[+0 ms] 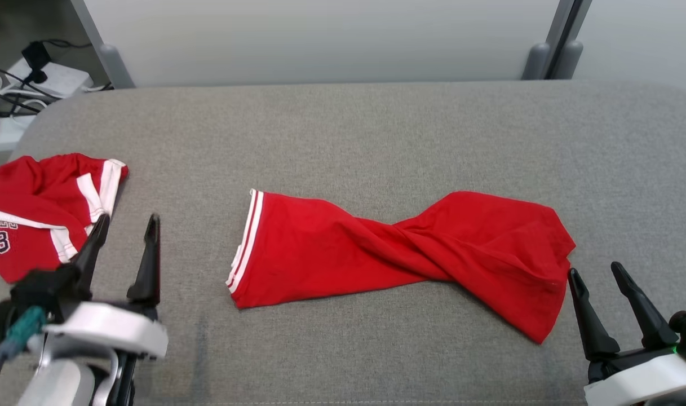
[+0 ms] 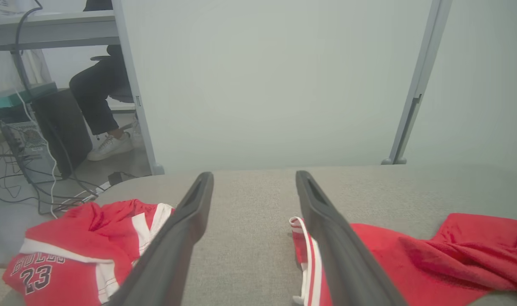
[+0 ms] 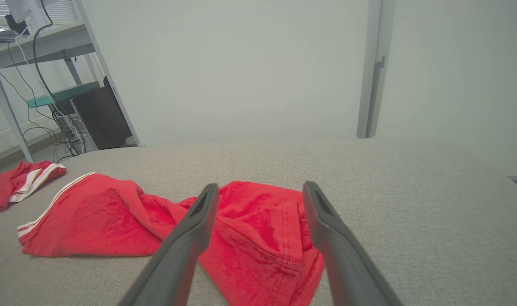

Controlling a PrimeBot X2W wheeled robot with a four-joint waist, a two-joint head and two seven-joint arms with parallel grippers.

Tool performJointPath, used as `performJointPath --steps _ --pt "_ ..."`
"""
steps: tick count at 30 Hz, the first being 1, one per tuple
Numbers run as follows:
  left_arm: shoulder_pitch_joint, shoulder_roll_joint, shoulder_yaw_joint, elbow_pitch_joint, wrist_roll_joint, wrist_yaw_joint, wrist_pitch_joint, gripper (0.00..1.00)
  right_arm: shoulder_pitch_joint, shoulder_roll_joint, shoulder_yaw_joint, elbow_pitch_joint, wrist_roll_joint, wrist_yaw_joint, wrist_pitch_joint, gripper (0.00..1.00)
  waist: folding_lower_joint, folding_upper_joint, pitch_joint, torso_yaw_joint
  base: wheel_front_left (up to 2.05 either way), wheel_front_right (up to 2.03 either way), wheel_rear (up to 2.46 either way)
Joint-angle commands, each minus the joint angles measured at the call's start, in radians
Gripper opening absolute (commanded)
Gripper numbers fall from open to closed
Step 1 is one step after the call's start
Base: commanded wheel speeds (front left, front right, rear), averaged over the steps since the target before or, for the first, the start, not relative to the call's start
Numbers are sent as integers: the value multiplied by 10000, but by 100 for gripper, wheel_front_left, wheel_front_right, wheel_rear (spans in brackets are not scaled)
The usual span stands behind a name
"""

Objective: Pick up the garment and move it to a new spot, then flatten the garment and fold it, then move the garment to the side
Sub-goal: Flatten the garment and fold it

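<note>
Lying on the table: the red garment (image 1: 399, 254) stretches across the middle of the grey fabric-covered table (image 1: 343, 129), with its long axis running left to right. It is not yet folded.
Garment shape: it is twisted once about its middle. A white-striped hem forms the left end, and the right end fans out with one corner pointing toward the near edge.
Left gripper: the left gripper (image 1: 128, 219) is at the near left, fingers spread wide and holding nothing.
Garment to left gripper: the striped hem lies to the gripper's right, apart from it, with bare table between.
Right gripper: the right gripper (image 1: 593, 269) is at the near right, fingers wide apart and empty.
Garment to right gripper: the garment's right edge lies just beside the gripper's left finger; I cannot tell whether they touch. The right wrist view looks between the fingers onto that stitched end.
Jersey: a second red piece, a jersey (image 1: 38, 220) marked 23, lies crumpled at the table's left edge, just left of the left gripper.
Beyond the table: cables (image 1: 4, 96) lie on the floor at the far left, and the left wrist view shows the legs (image 2: 97, 93) of a seated person.
</note>
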Motion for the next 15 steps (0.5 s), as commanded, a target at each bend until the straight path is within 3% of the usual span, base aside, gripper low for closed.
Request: performJointPath --steps 1,6,11,15 --pt "-940 289 310 -195 -134 -185 82 100 -342 -271 111 -394 -150 33 60 100 0 0 251 -69 0 0 0" --pt "-2810 366 -162 465 -540 -1087 1187 100 -624 -245 84 -659 -259 33 51 100 0 0 984 -289 0 0 0" --pt "-4784 447 -675 1757 -1310 -2081 3256 100 -941 -92 75 -739 -340 33 -92 100 0 0 1729 -686 0 0 0" --pt "-5826 417 -862 3067 -2198 -2514 4870 100 -1197 41 231 -597 -363 33 -281 100 0 0 2150 -1076 0 0 0"
